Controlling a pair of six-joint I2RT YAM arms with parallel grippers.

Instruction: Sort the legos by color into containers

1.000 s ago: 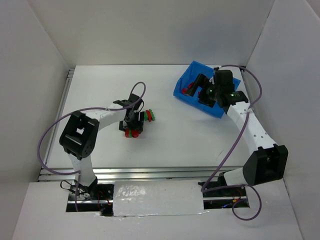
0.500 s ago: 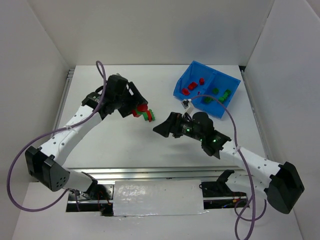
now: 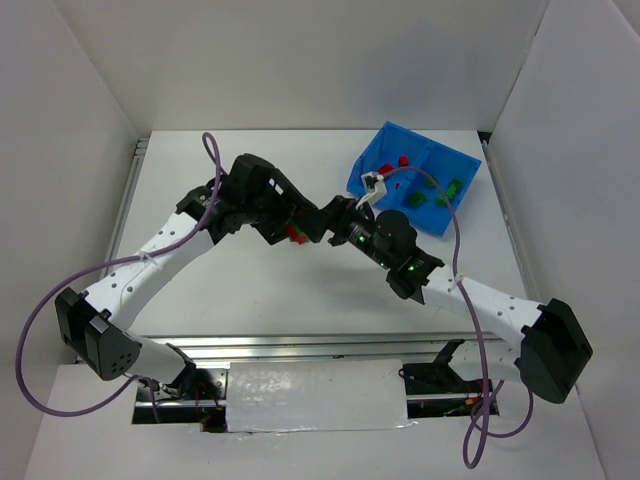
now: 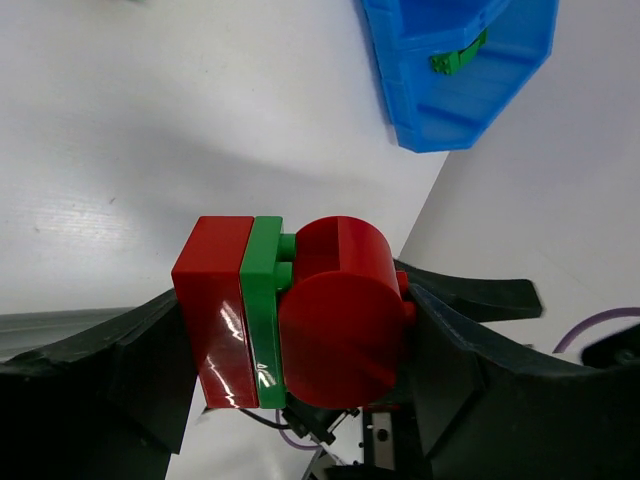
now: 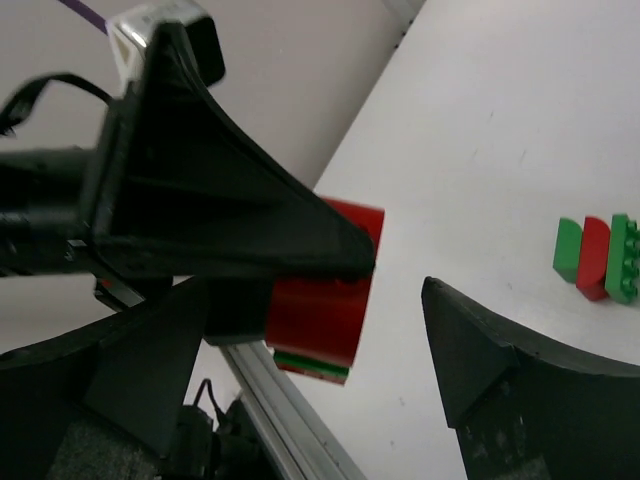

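My left gripper [image 3: 290,228] is shut on a lego stack [image 4: 290,320] of a red brick, a green brick and a rounded red brick, held above the table. My right gripper [image 3: 322,218] is open, and its jaws stand on either side of the same stack [image 5: 320,300] and of the left finger. The blue bin [image 3: 372,160] stands at the back right, with red bricks [image 3: 403,161] in its left compartment and green bricks [image 3: 452,187] in its right one. The bin also shows in the left wrist view [image 4: 470,100].
A small cluster of green and red bricks [image 5: 598,258] lies on the white table beyond my right gripper. The two arms meet over the middle of the table. White walls enclose the table on the left, back and right.
My left gripper has lifted the stack off the table and shifted it slightly right. My right gripper has left the bin and moved across to the stack, open around it.
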